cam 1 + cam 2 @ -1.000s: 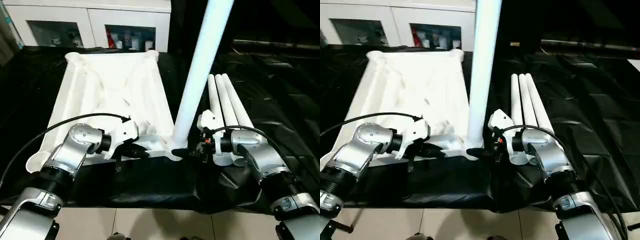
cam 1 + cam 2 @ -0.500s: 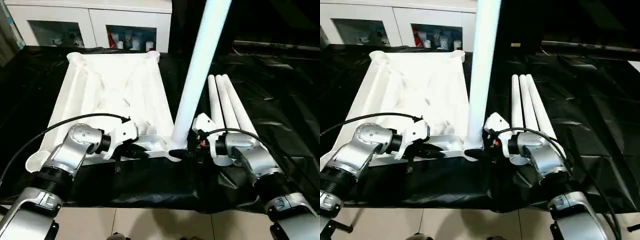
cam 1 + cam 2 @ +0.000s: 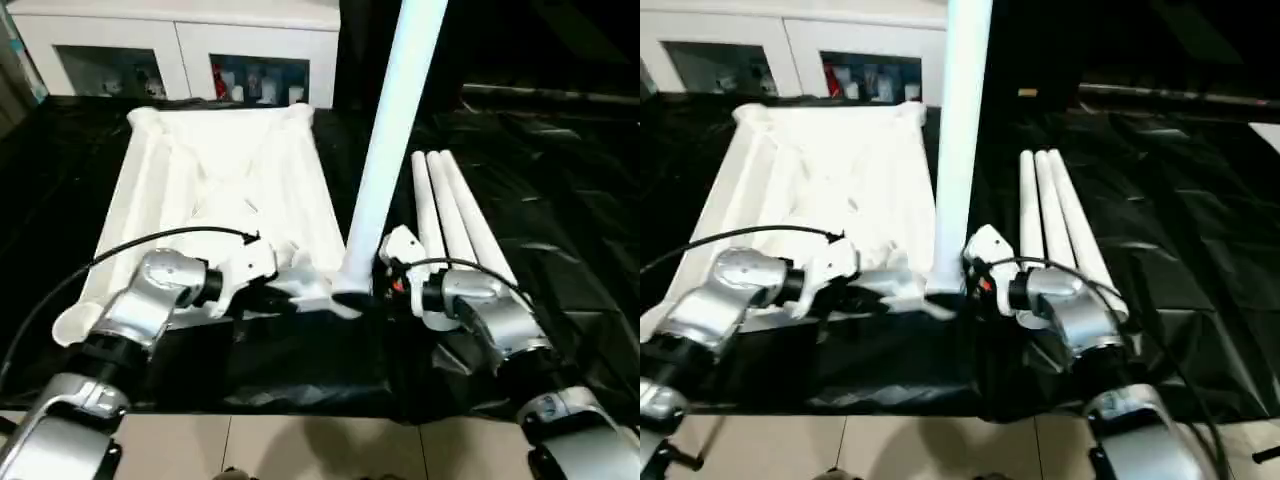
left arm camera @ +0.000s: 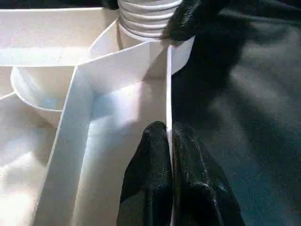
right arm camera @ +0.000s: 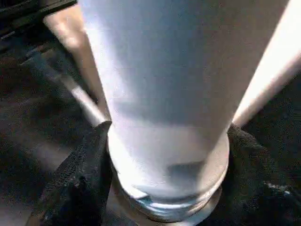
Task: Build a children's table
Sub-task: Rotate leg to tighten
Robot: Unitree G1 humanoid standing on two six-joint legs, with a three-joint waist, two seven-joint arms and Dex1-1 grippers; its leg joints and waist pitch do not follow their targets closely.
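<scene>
- The right pincer (image 5: pixel 164 165) has its two black fingers (image 5: pixel 77 181) pressed against either side of a white leg (image 3: pixel 390 140), holding it near its lower end.
- That leg stands nearly upright, tilted a little, with its ribbed foot sitting in the round corner socket (image 4: pixel 141 35) of the children's table (image 3: pixel 225 190) right at the pincer's fingertips.
- The left pincer (image 4: pixel 168 141) is pinched shut on the thin edge wall of the children's table, one finger on each side of it, just beside that same corner socket.
- The children's table lies upside down, ribbed underside up, stretching away from the left pincer toward the white cabinet (image 3: pixel 180 50) at the back.
- Three more white legs (image 3: pixel 1050 215) lie side by side, touching one another, just beyond the right pincer's wrist and to its outer side.
- Everything rests on black plastic sheeting (image 3: pixel 560 200) that drapes over the near edge, with pale floor tiles (image 3: pixel 300 450) below.
</scene>
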